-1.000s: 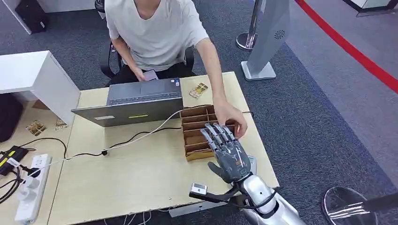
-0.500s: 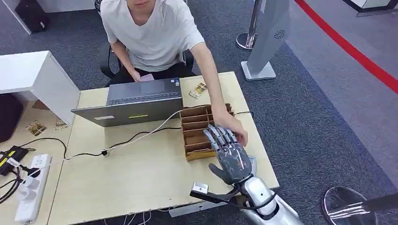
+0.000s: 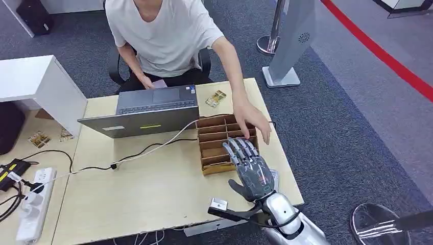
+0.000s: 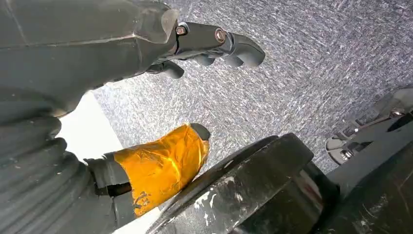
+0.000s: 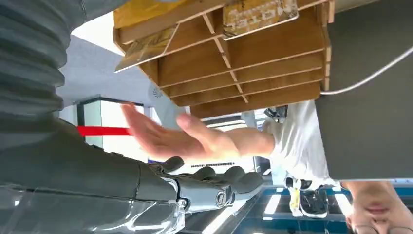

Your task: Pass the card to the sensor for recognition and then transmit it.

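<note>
Overhead, right hand spread empty above wooden organizer holding gold-printed cards.

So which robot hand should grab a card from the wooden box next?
Probably the right hand: it hovers with fingers spread right over the wooden divider box holding the cards. The left hand hangs over the floor.

Only one bit of print shows here: a gold card in the wooden rack, seen from the right wrist, carries block letters upside down, too blurred to read for sure. The laptop's stickers are too small to make out.
</note>
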Available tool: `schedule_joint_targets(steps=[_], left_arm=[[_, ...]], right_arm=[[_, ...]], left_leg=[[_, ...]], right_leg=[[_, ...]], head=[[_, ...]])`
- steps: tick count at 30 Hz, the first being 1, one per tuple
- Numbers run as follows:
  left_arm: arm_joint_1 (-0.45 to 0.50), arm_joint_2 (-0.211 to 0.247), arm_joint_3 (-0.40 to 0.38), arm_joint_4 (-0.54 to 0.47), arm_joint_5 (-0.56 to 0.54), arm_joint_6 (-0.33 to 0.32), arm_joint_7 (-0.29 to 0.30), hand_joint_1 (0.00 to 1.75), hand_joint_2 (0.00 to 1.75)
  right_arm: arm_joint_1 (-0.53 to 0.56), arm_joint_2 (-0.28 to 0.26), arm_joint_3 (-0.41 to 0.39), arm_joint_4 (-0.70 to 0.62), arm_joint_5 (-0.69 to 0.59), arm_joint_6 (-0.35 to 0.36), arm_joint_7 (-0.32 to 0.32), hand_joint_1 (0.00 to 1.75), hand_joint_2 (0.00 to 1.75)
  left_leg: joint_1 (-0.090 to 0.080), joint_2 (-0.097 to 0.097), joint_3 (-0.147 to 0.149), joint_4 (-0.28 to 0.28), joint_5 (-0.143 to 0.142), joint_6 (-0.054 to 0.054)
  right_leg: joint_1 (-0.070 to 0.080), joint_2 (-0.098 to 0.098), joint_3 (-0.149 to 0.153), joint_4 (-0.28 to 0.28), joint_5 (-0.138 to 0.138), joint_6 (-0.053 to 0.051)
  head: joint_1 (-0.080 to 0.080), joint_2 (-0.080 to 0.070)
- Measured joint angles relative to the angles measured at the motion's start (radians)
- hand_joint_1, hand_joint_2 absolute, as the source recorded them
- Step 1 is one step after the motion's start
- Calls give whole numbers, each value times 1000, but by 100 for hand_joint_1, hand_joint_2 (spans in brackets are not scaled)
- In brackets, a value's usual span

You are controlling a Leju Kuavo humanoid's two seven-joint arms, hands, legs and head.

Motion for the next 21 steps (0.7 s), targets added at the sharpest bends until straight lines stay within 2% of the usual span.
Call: schedule_joint_targets(steps=[3,14,21], left_arm=[[-1,0,0,0,-2,-1,1,0,175],[-6,0,0,0,-22,-16,5,0,175],[-6,0,0,0,-27,-16,6,0,175]], right_arm=[[-2,0,0,10,0,5,3,0,175],[-70,21,-32,195,32,-49,24,0,175],[-83,24,-55,261,43,-52,26,0,175]], left_leg=[[0,0,0,0,0,0],[0,0,0,0,0,0],[0,0,0,0,0,0]], right_leg=[[0,0,0,0,0,0],[0,0,0,0,0,0],[0,0,0,0,0,0]], head=[[0,0],[0,0],[0,0]])
